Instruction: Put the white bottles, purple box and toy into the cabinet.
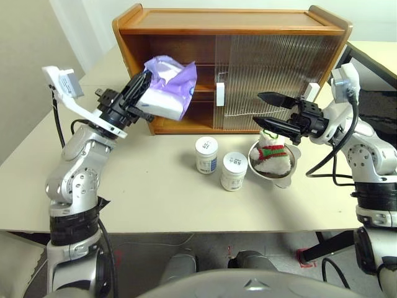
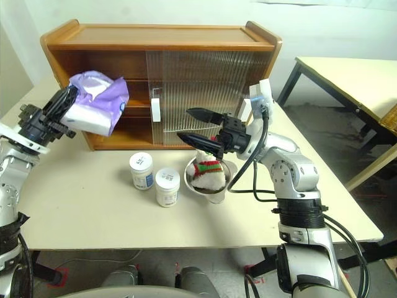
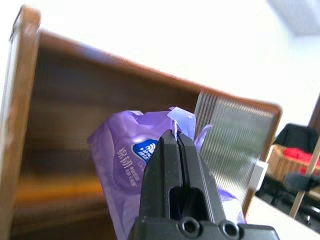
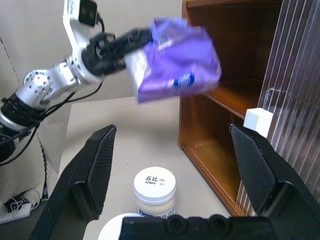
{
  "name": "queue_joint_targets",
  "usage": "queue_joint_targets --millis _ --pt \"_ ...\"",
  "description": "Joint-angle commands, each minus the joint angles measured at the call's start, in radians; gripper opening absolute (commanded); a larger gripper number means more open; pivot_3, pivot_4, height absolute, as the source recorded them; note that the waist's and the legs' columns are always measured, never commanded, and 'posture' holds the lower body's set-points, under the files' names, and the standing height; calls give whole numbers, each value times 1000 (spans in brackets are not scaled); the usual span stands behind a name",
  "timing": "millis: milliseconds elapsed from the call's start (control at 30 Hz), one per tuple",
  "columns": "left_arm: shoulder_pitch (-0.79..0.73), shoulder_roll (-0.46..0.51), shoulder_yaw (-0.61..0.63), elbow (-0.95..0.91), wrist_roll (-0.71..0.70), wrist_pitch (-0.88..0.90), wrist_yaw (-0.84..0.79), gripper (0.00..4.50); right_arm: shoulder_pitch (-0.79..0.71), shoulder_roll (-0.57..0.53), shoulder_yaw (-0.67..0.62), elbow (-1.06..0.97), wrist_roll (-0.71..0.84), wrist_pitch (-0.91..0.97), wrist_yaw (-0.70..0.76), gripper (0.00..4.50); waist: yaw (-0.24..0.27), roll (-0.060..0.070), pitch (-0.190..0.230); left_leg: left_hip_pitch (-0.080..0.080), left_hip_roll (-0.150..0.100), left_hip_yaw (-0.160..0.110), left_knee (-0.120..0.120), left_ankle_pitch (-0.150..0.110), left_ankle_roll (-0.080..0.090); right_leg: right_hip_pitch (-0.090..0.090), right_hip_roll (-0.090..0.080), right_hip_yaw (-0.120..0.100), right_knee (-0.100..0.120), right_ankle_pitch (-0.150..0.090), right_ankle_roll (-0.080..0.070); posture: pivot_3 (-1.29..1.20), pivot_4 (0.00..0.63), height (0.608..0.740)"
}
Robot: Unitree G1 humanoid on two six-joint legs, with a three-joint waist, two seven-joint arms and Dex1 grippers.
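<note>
The left tool (image 1: 141,87) pinches the soft lilac box (image 1: 169,87) by one crinkled end, in the air before the cabinet's (image 1: 229,28) open left half; the slack pack could sag and catch the wooden shelf edge. The right tool (image 1: 268,108) hangs open over the plush toy (image 1: 273,152), which sits in a steel bowl (image 1: 286,177) on the surface right of two smooth white bottles (image 1: 206,154)

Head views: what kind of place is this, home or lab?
Likely a lab or test room: plain beige table, a second table beside it, a bare white wall, and cables on the floor.
</note>
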Motion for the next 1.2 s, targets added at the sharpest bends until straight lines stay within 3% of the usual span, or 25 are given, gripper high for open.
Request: queue_joint_targets --millis 33,467,1033,1133,1200 --pt "-33 -21 13 72 26 -27 16 36 2 -2 1 -13 -10 -10 -1 4500 -1 0 0 0 0 0 0 0 0 0 0 0 0 0 0 -41 0 740" --pt "-242 -73 -59 447 199 -162 -35 36 -3 -3 -3 -10 -12 -15 -4 4500 -1 0 0 0 1 -2 1 3 3 1 -1 1 0 2 2 -46 0 740" --pt "-454 -161 -64 911 358 -425 -45 36 3 -9 -10 -17 -9 -17 -16 4500 -8 -1 1 -1 -2 3 1 5 6 1 0 1 -2 5 7 -66 0 740" --pt "-465 -164 -63 932 368 -443 -52 655 2 -11 -11 -17 -8 -16 -17 4500 -10 -1 1 -1 -3 4 2 5 7 1 0 1 -2 5 7 -64 0 740" --pt "-467 -167 -59 927 363 -447 -66 1338 1 -12 -10 -16 -8 -15 -16 4500 -10 -1 1 -1 -4 5 2 5 7 1 0 1 -2 5 7 -62 0 740"
